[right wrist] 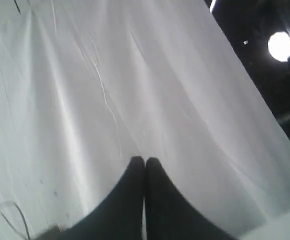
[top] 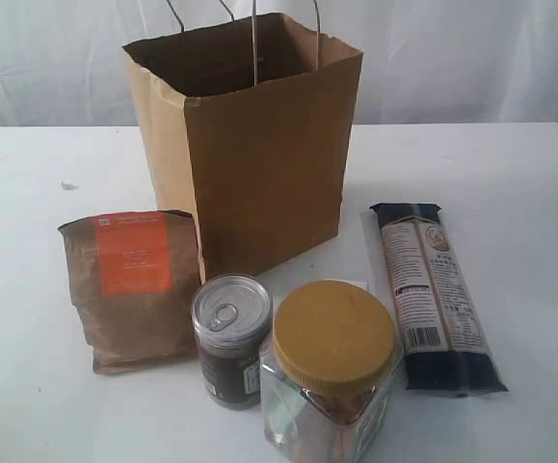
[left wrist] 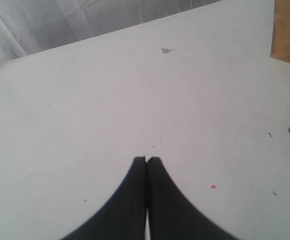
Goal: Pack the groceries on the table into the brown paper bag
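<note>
The brown paper bag [top: 250, 145] stands open and upright at the back middle of the white table [top: 510, 183]. In front of it lie the groceries: a brown pouch with an orange label [top: 134, 285], a dark pull-tab can [top: 230, 338], a clear jar with a yellow lid [top: 332, 371] and a long dark pasta packet [top: 435, 294]. Neither gripper appears in the exterior view. My left gripper [left wrist: 146, 159] is nearly shut over bare table, with the bag's corner [left wrist: 287, 30] at that view's edge. My right gripper [right wrist: 145, 160] is shut and empty, facing a white curtain [right wrist: 134, 75].
A white curtain [top: 452, 48] hangs behind the table. A small grey crumb [top: 68, 184] lies at the left of the table, the crumb [left wrist: 165, 49] also showing in the left wrist view. A bright lamp [right wrist: 281, 46] shines beyond the curtain's edge.
</note>
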`<state>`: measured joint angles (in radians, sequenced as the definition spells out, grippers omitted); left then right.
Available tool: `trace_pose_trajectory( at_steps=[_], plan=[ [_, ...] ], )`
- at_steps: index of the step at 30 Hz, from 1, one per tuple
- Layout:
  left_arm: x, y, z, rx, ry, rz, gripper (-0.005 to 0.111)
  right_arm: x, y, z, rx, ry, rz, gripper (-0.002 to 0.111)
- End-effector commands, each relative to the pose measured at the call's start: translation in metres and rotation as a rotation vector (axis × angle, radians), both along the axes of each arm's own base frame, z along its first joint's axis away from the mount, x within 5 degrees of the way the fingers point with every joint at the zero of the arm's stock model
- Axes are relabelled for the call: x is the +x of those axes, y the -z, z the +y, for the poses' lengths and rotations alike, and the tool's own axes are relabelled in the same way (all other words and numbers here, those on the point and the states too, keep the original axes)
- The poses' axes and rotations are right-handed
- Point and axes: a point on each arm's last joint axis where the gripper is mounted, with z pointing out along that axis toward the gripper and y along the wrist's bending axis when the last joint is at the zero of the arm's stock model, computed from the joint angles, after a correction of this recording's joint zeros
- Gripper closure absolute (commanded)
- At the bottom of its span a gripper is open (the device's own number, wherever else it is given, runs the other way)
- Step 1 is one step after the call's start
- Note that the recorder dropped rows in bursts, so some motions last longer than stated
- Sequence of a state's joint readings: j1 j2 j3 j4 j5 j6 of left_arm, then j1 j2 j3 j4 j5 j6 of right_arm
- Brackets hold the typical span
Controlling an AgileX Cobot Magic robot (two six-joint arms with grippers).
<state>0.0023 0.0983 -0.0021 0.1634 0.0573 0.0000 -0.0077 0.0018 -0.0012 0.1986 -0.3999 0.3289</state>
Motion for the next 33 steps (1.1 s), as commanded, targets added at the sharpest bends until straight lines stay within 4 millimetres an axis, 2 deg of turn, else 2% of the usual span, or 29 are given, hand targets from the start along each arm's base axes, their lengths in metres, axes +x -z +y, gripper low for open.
trace_pose_trajectory(
  at_steps=[1,5,7,13,18,21,23,26,28,30,33],
  plan=[
    [0.0,0.001,0.0,-0.004,0.003,0.0,0.107,-0.016,-0.021,-0.005,0.213,-0.09,-0.321,0.108],
    [0.0,0.001,0.0,-0.004,0.003,0.0,0.107,-0.029,-0.032,-0.003,0.53,-0.425,-0.537,0.108],
    [0.0,0.001,0.0,-0.004,0.003,0.0,0.107,-0.03,-0.033,-0.003,0.615,-0.513,-0.551,0.108],
    [0.0,0.001,0.0,-0.004,0.003,0.0,0.107,-0.03,-0.037,-0.004,0.653,-0.519,-0.549,0.108],
    [0.0,0.001,0.0,-0.004,0.003,0.0,0.107,-0.046,-0.069,-0.01,0.688,-0.534,-0.674,0.108],
    [0.0,0.001,0.0,-0.004,0.003,0.0,0.107,-0.063,-0.099,-0.007,0.545,-0.472,-0.742,0.108],
    [0.0,0.001,0.0,-0.004,0.003,0.0,0.107,-0.066,-0.118,-0.002,0.376,-0.374,-0.726,0.108],
    [0.0,0.001,0.0,-0.004,0.003,0.0,0.107,-0.058,-0.137,0.013,-0.034,-0.165,-0.617,0.108],
    [0.0,0.001,0.0,-0.004,0.003,0.0,0.107,-0.04,-0.139,0.023,-0.344,-0.037,-0.46,0.108],
    [0.0,0.001,0.0,-0.004,0.003,0.0,0.107,-0.018,-0.132,0.026,-0.54,0.026,-0.271,0.108],
    [0.0,0.001,0.0,-0.004,0.003,0.0,0.107,0.023,-0.105,0.016,-0.669,0.107,0.133,0.108]
  ],
)
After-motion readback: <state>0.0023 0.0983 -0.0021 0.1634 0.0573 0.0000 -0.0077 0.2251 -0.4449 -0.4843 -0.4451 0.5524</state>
